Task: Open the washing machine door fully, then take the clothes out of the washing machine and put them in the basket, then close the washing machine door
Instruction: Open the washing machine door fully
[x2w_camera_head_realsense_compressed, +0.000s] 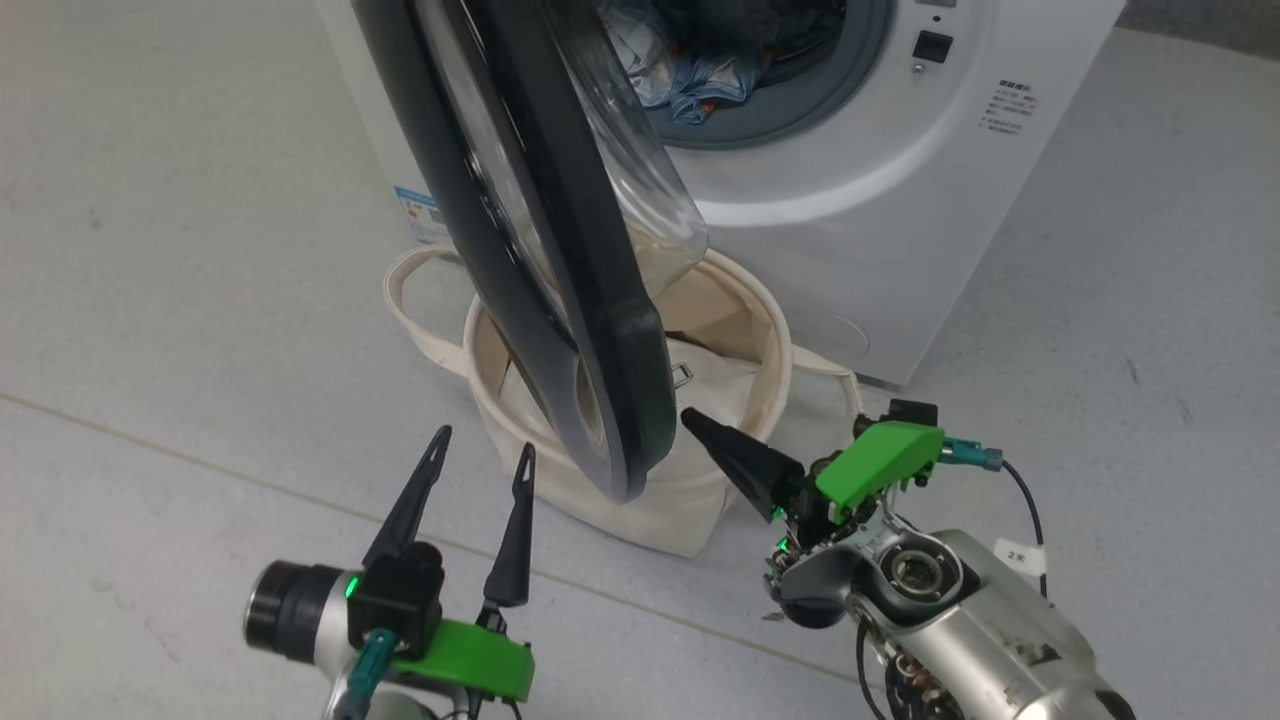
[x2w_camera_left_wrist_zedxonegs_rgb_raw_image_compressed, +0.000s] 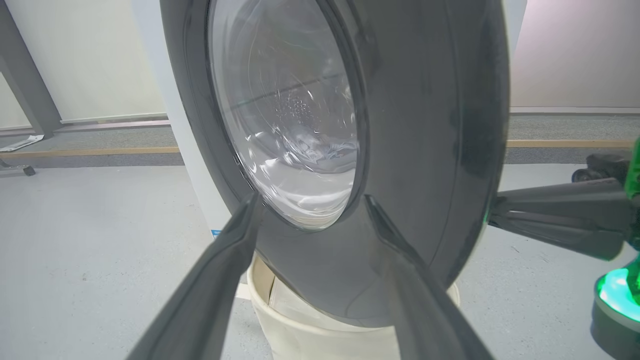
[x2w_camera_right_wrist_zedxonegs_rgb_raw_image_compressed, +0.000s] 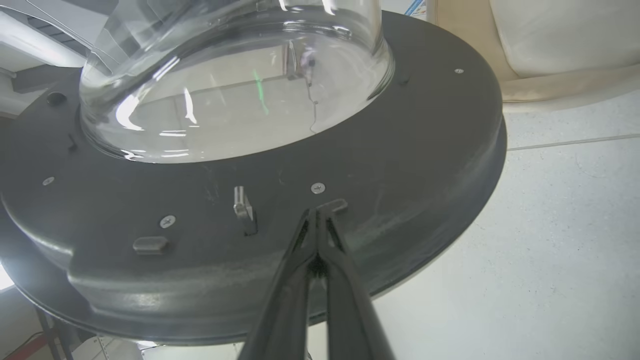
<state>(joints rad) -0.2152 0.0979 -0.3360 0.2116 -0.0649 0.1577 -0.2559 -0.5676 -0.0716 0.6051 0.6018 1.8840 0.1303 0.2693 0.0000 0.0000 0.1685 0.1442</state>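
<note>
Door is swung out over the basket. Clothes in the washer are picked up by the head view, the latch by the right wrist view. Right end effector, pressed together, is pointed against the inner rim; left end effector is spread, fingers up, outside.

We see a door with a glossy black rim and clear glass, on a white washer with a grey seal and a blue label. The clothes are light blue with orange-brown print and pale parts. The basket is cream, the floor pale grey. The left gripper and right gripper have black fingers and bright green mounts
</note>
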